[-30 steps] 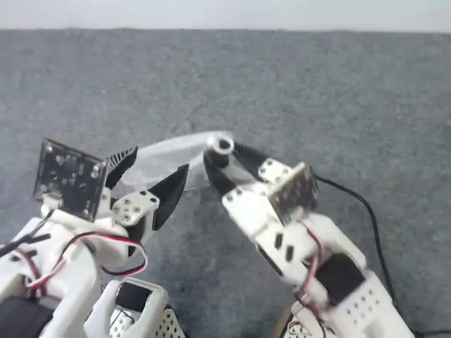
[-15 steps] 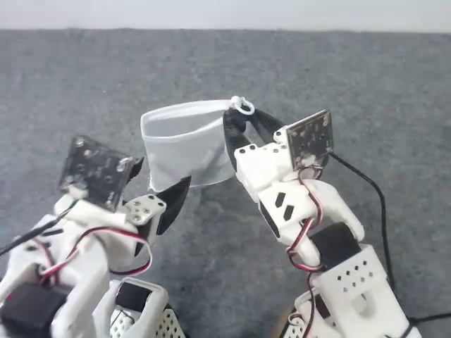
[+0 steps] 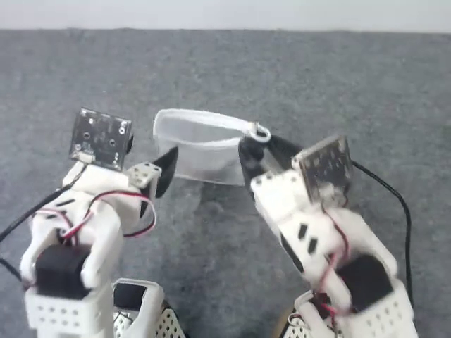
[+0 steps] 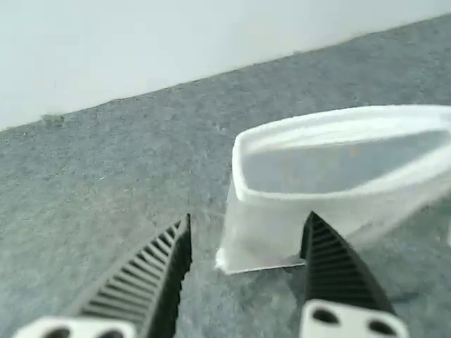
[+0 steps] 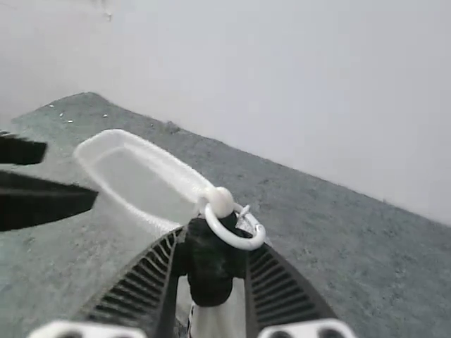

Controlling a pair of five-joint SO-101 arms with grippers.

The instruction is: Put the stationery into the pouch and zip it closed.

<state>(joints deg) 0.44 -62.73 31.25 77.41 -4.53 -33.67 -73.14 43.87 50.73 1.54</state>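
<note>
High view, reading from left to right. The left arm [image 3: 77, 232] rises from the lower edge, carrying looped red, black and white wires [image 3: 106, 204] and, at its wrist, a dark circuit board [image 3: 102, 139] whose markings are too small to read. The left gripper [image 3: 161, 172] stands with its black ribbed fingers [image 4: 162, 282] spread apart and holds nothing. In the left wrist view [image 4: 248, 220] the near end of the pouch [image 4: 317, 183] lies beyond and between the two fingertips, and one finger overlaps its lower edge. Whether that finger touches the fabric cannot be told. The pouch [image 3: 204, 151] is a translucent white bag lying between the two grippers, over the grey carpet-like surface [image 3: 282, 77]. Its mouth gapes upward, so that the rim forms a long loop. Whether its lower edge rests on the surface cannot be told. At its right end sits a white ring [image 3: 259, 132], which the right wrist view [image 5: 236, 232] shows hanging just below a small white bead [image 5: 220, 201]. The right gripper [image 5: 209, 282] is clamped on a dark rounded piece [image 5: 209, 267] at that end of the pouch [image 5: 137, 176], directly beneath the ring. In the high view this gripper [image 3: 248, 158] points toward the far side of the table. The right arm [image 3: 331, 239] bears a second board [image 3: 323, 167], likewise unreadable. A black cable [image 3: 394, 204] curves down its outer side. A pale wall [image 3: 225, 14] bounds the surface at the back.
</note>
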